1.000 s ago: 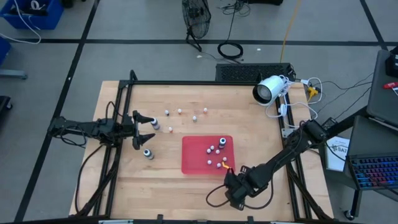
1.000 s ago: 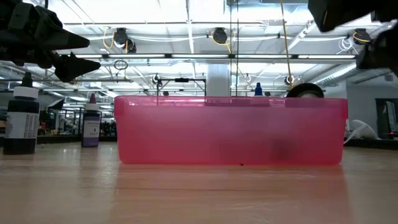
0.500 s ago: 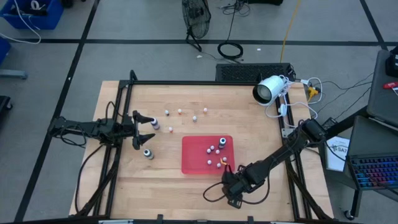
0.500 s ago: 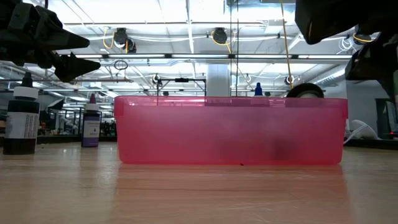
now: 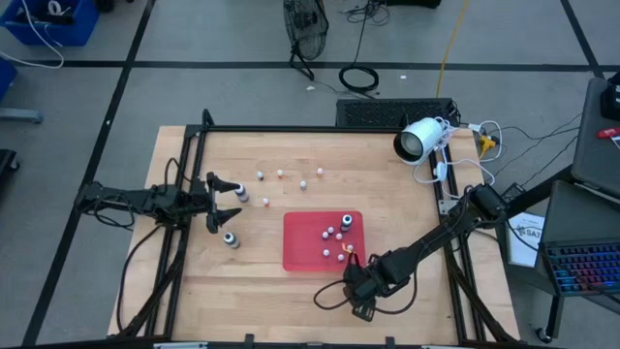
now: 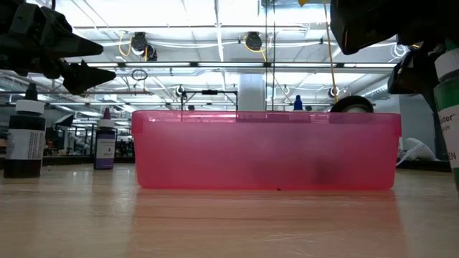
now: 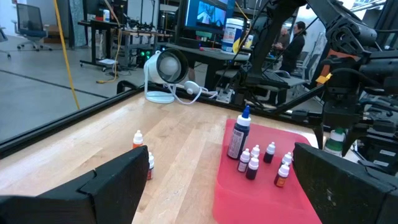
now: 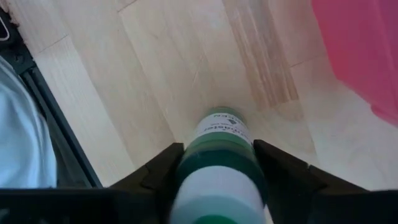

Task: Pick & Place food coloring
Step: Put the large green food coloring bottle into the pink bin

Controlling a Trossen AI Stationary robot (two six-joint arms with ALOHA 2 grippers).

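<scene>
The green bottle (image 8: 219, 163) is clamped between the right gripper (image 8: 217, 168) fingers, just off the tray (image 5: 300, 242) corner. It is best kept upright and carried level over the rim. The left gripper (image 5: 225, 200) is parked, released.

1. Tray (image 5: 302, 247): lay near the table's (image 5: 387, 194) middle, with several small bottles (image 5: 340, 233) inside, toward its right half.
2. Loose bottles (image 5: 281, 174): stood scattered behind the tray and toward its left.
3. Two larger bottles (image 5: 231, 239): stood left of the tray, just beside the left gripper (image 5: 225, 204).
4. Right gripper (image 5: 355, 287): sat before the tray's right corner, a bottle (image 8: 217, 163) between its fingers.
</scene>
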